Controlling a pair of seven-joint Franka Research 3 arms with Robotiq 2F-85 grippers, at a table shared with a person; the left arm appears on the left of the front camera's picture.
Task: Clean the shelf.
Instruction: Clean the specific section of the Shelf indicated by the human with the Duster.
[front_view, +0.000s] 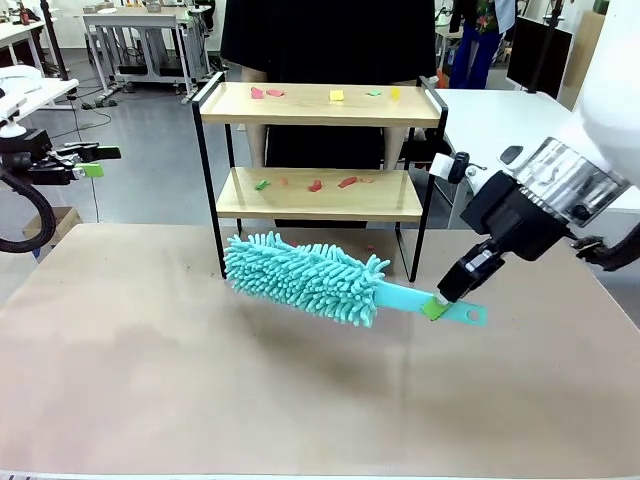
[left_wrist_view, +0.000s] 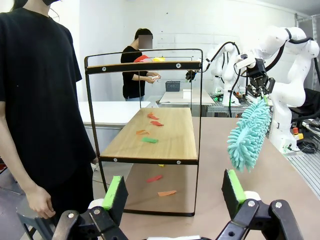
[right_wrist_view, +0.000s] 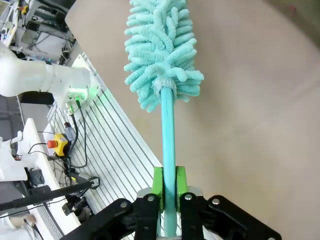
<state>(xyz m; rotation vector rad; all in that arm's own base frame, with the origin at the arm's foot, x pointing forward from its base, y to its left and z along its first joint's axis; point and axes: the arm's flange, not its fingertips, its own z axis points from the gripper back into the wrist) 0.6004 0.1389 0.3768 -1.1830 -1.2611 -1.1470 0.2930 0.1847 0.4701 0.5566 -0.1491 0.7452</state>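
Right hand (front_view: 437, 303) is clamped on the duster (front_view: 300, 276) handle; left hand (front_view: 92, 161) hangs wide and empty off to the side. On the surface (front_view: 200, 380) the shelf (front_view: 300, 106) stands near the far edge, with the duster head low before its bottom board, clear of the frame. Coloured scraps (front_view: 347, 182) lie on both boards, so cleaning looks barely begun.
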